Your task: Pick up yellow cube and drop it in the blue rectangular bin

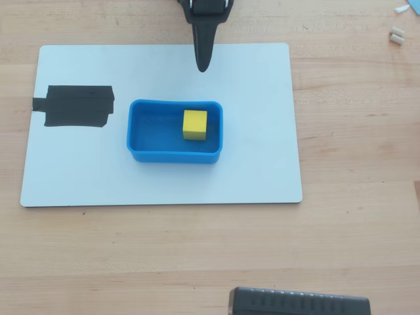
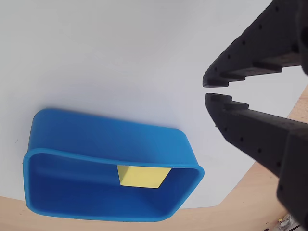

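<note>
The yellow cube (image 1: 194, 125) lies inside the blue rectangular bin (image 1: 140, 134), in its right half in the overhead view. My gripper (image 1: 203, 65) hangs beyond the bin's far wall, over the white board, apart from both bin and cube. Its jaws are closed to a thin slit and hold nothing. In the wrist view the gripper (image 2: 207, 90) is at the upper right, and the bin (image 2: 110, 139) sits at the lower left with the cube (image 2: 143, 176) partly hidden behind the bin's wall.
The bin rests on a white board (image 1: 262, 164) on a wooden table (image 1: 354, 131). A patch of black tape (image 1: 75, 106) sits at the board's left. A dark ribbed object (image 1: 298, 302) lies at the bottom edge. Small white pieces (image 1: 396, 34) lie at the top right.
</note>
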Robot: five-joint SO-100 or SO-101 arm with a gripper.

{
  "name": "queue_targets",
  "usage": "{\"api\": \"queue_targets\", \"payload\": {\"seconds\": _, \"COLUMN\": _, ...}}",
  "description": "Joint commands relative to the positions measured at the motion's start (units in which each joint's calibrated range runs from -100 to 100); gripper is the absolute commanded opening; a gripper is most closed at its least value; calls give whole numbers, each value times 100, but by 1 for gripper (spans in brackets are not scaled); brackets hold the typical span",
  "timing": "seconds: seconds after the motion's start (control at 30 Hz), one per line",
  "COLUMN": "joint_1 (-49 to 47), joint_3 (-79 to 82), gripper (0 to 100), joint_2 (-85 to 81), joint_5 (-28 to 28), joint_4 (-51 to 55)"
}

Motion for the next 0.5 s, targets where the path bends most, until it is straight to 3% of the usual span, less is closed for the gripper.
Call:
{"api": "queue_targets", "payload": {"seconds": 0.0, "joint_1": 79, "joint_3": 1, "gripper": 0, "joint_2": -134, "joint_5": 29, "joint_4": 42}}
{"api": "queue_targets", "payload": {"seconds": 0.47, "joint_1": 157, "joint_3": -8, "gripper": 0, "joint_2": -134, "joint_5": 29, "joint_4": 116}}
